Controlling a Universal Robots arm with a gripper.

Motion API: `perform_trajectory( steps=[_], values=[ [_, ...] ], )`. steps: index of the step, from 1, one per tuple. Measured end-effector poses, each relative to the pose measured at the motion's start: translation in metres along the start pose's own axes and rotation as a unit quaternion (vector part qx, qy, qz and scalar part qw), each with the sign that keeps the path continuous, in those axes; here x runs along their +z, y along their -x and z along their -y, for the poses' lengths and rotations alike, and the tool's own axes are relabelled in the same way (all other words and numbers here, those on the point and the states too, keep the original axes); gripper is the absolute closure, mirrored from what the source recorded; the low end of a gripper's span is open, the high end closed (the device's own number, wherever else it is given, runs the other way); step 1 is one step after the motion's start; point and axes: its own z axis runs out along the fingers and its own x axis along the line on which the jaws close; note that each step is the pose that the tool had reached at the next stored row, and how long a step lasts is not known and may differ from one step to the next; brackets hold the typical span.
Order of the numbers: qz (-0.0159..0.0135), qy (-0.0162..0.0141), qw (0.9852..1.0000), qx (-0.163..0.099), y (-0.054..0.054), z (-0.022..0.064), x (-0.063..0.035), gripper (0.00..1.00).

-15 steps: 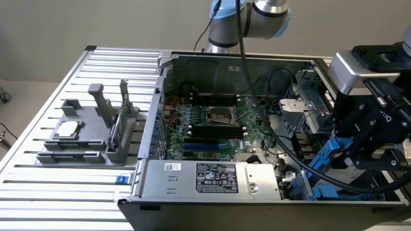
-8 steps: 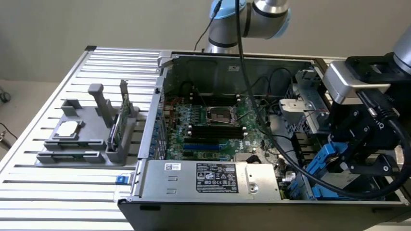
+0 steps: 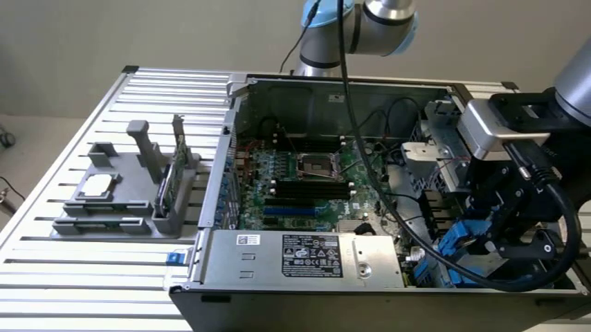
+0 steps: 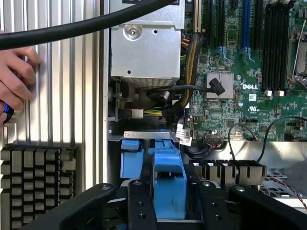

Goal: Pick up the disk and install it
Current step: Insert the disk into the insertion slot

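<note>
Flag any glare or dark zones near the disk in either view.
Exterior view: soft, even light; the disk sits in shade at a corner of the case. Wrist view: glare on the power supply bare metal; the disk's blue carrier evenly lit; the black cable reads as near-silhouette.

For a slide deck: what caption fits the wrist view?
Pincer poised at the blue-framed disk inside an open computer case, a hand resting nearby.
</note>
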Motion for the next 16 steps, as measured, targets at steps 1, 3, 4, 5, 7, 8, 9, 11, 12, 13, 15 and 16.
perform_trajectory(
  steps=[1, 3, 4, 5, 7, 8, 9, 11, 12, 13, 15, 16],
  values=[
    [0.0, 0.0, 1.0, 0.0, 0.0, 0.0, 0.0006, 0.6],
    [0.0, 0.0, 1.0, 0.0, -0.0001, 0.0, 0.0016, 0.6],
    [0.0, 0.0, 1.0, 0.0, 0.0, 0.0, 0.0017, 0.6],
    [0.0001, 0.0, 1.0, -0.001, 0.0001, 0.0, 0.0018, 0.6],
    [0.0001, 0.0, 1.0, -0.001, 0.0006, 0.0001, 0.0018, 0.6],
    [0.0001, 0.0, 1.0, -0.001, 0.0008, 0.0001, 0.0018, 0.6],
    [0.0001, 0.0, 1.0, -0.001, 0.0012, 0.0002, 0.0016, 0.6],
    [0.0, 0.0, 1.0, -0.001, 0.0019, 0.0011, 0.0013, 0.6],
    [0.0, 0.0, 1.0, -0.001, 0.0023, 0.0021, 0.0011, 0.6],
    [0.0, 0.0, 1.0, -0.001, 0.0027, 0.0033, 0.001, 0.6],
    [0.0, 0.0, 1.0, -0.001, 0.0039, 0.0054, 0.0008, 0.6],
    [0.0, 0.0, 1.0, -0.001, 0.0046, 0.0066, 0.0007, 0.6]
  ],
)
